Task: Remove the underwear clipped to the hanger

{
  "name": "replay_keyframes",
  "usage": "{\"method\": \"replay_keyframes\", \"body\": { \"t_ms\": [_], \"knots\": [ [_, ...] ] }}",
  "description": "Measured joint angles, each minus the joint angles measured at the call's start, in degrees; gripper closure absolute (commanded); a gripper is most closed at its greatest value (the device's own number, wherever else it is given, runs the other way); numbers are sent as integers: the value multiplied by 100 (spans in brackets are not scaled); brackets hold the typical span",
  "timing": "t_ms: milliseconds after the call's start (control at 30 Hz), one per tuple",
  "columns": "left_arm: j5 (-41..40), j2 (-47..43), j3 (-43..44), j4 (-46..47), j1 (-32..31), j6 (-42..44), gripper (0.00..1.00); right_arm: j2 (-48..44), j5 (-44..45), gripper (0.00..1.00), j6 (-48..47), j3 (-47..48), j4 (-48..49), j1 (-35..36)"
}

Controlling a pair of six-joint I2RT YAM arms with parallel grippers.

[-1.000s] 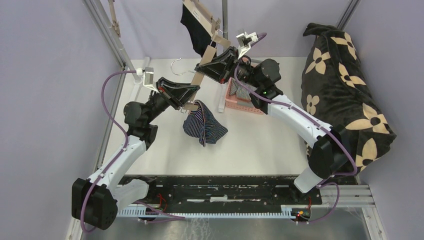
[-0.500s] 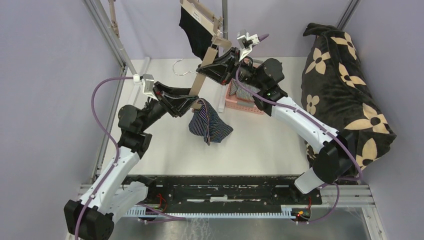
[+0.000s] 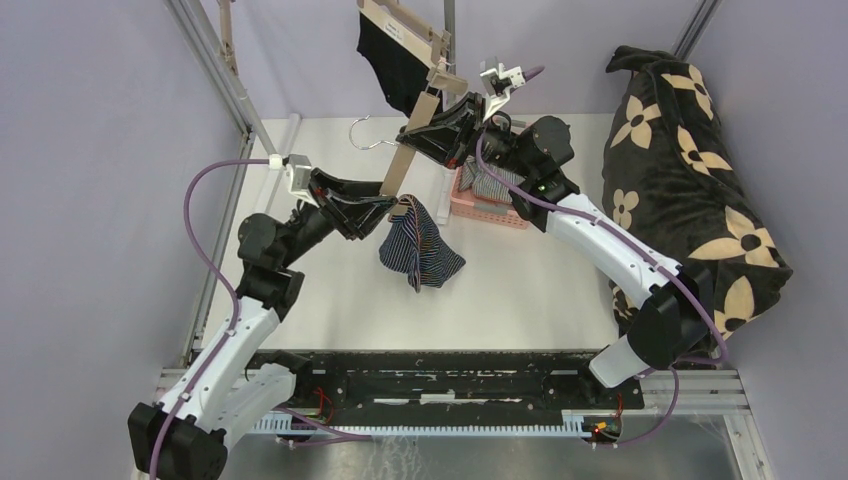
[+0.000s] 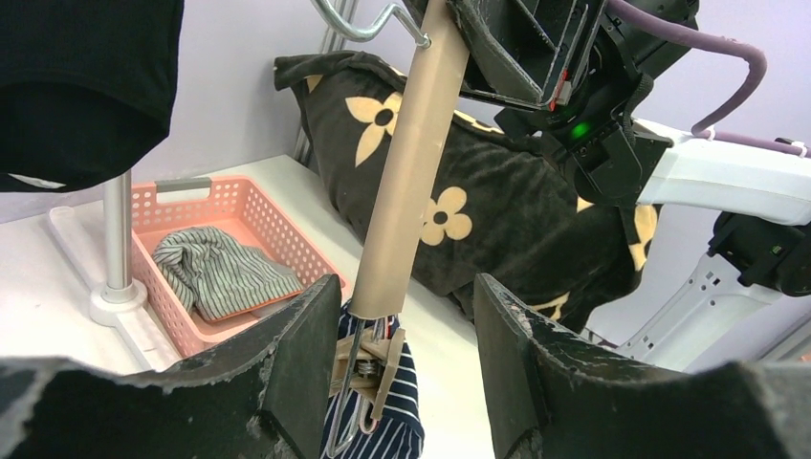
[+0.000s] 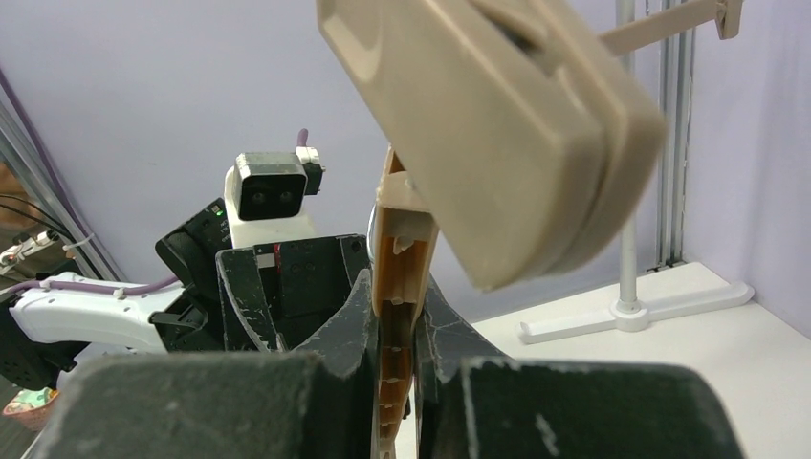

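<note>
A tan hanger (image 3: 412, 130) is held tilted above the table. My right gripper (image 3: 440, 128) is shut on its bar (image 5: 394, 316). The navy striped brief (image 3: 418, 245) hangs from the lower clip (image 4: 368, 359). The plain black brief (image 3: 390, 65) hangs from another hanger. My left gripper (image 3: 385, 205) is open, its fingers (image 4: 296, 373) on either side of the lower clip, not touching it. The grey-white patterned brief (image 4: 220, 273) lies in the pink basket (image 3: 480, 195).
A large black flower-print blanket (image 3: 690, 190) lies at the right edge of the table. A white stand with a metal pole (image 3: 449, 60) rises behind the basket. A metal frame post (image 3: 215, 70) runs along the left.
My left gripper has opened around the lower clip and the navy brief. The right gripper still holds the hanger.
</note>
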Motion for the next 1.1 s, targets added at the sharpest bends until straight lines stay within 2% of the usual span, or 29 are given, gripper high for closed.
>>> {"method": "replay_keyframes", "body": {
  "t_ms": [200, 467, 600, 800, 867, 1100],
  "knots": [
    [-190, -92, -4, -186, -11, 144, 39, -11, 4, 99, -11, -2, -42, 2],
    [-1405, -822, -221, -960, -42, 522, 36, -129, 44, 99, -9, -2, -13, -7],
    [-1663, -997, -221, -1086, -42, 662, 36, -162, 46, 99, 4, -2, 44, -4],
    [-1344, -686, -256, -669, -33, 649, 33, -162, 24, 99, 46, -2, 37, -11],
    [-1082, -531, -256, -446, -20, 581, 28, -162, 11, 99, 46, -2, 24, -31],
    [-157, -184, -306, 334, -15, 223, 24, -170, -22, 99, 83, -2, 46, -31]
  ]
}}
